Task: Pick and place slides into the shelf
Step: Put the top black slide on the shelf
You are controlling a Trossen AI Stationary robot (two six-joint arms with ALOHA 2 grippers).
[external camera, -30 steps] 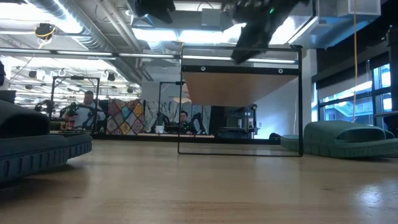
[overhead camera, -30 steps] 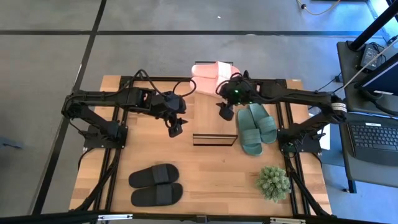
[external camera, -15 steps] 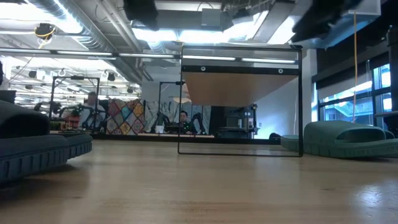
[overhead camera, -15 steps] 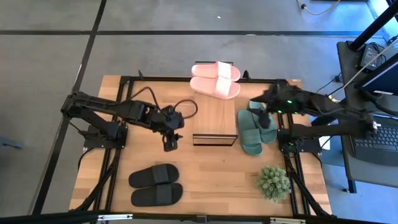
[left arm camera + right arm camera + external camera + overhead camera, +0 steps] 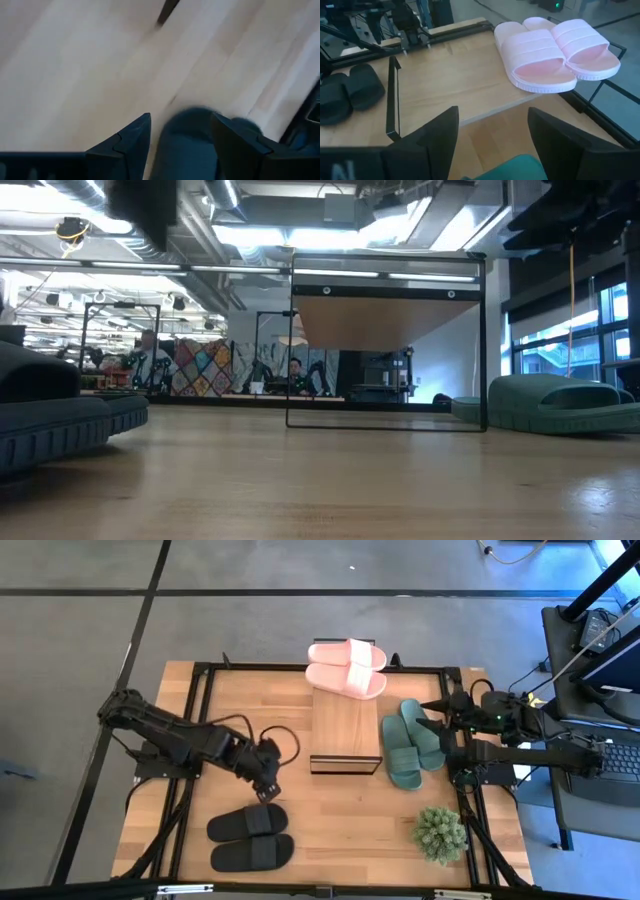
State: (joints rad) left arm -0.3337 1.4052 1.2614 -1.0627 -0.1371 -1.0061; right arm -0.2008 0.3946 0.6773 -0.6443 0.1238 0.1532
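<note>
At the table's near edge lie the black slides [image 5: 251,837], side by side on the wood, with a small potted plant [image 5: 440,833] off toward the right corner. Just beyond the black pair hangs the left gripper [image 5: 268,786] — its fingers [image 5: 131,142] stand wide apart with nothing between them, and in the left wrist view a dark rounded slide shows below the gap. In the middle of the table stands the shelf [image 5: 346,730], its light plank top bare at the near end. Just beside it on the right, the dark green slides [image 5: 411,744] rest on the tabletop. The right gripper [image 5: 443,712] sits above the far end of the green pair, near the table's right edge — jaws wide, empty. Farthest off, the pink slides [image 5: 347,666] lie together on the shelf's far end, overhanging it.
</note>
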